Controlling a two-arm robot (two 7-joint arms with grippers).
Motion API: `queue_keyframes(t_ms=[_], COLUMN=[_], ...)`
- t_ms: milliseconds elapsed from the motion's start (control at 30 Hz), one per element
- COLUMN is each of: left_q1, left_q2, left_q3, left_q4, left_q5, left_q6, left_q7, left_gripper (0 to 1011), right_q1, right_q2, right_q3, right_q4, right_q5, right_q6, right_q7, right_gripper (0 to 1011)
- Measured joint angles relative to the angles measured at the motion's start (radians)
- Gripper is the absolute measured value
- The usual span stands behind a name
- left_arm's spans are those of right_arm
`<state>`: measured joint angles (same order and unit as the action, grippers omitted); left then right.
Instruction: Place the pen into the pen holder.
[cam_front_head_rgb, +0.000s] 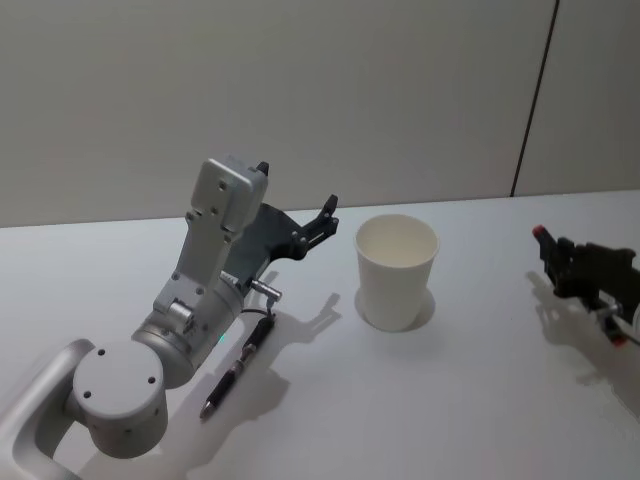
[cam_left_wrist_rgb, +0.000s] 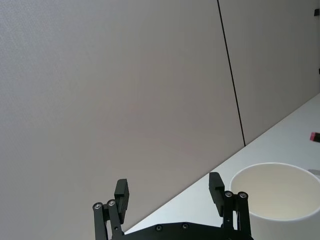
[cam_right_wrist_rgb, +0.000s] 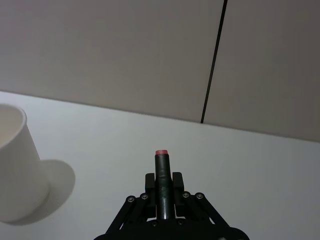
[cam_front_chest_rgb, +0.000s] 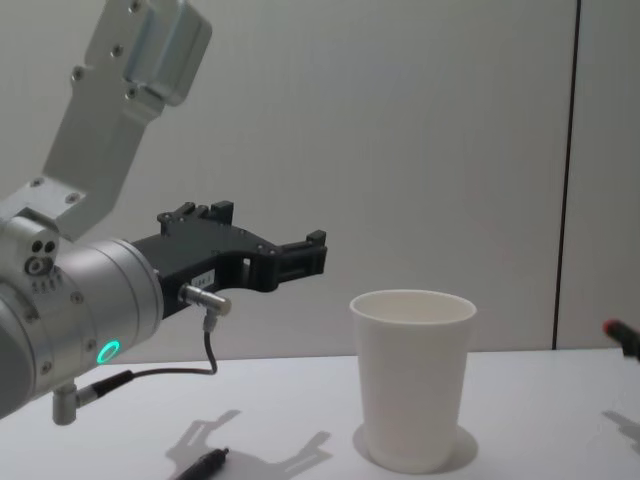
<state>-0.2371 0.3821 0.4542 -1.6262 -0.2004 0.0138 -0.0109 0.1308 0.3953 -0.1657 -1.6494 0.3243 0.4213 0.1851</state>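
The right gripper (cam_right_wrist_rgb: 163, 181), near the right edge of the table (cam_front_head_rgb: 470, 400), clenched the pen (cam_right_wrist_rgb: 161, 167), its axis straight out of the jaws; the pen holder (cam_front_head_rgb: 397, 270) stood well apart leftward. The left gripper (cam_left_wrist_rgb: 169, 185) hung released.

No legible text, brand, number or sign found. One small pale label (cam_front_chest_rgb: 205, 276) on the left pincer's (cam_front_head_rgb: 296, 186) black body; characters too small to read.

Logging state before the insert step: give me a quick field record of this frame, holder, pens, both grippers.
pen holder: white paper cup, upright on table, no pen in it
left gripper: open, raised, left of pen holder
right gripper: shut on red-tipped pen, right of pen holder, apart
black pen: lying on table by left arm
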Motion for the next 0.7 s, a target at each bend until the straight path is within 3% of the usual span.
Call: queue_keyframes(t_ms=[700], left_q1=[0.0], left_q2=[0.0], left_q3=[0.0], left_q4=[0.0], left_q5=[0.0], left_q6=[0.0], left_q7=[0.0], left_gripper=[1001], right_q1=[0.027], right_q2=[-0.027], right_q3=[0.005], right_q4=[-0.065], right_q5=[-0.03], right_q6=[-0.226], right_q7=[-0.052], right_gripper=[187])
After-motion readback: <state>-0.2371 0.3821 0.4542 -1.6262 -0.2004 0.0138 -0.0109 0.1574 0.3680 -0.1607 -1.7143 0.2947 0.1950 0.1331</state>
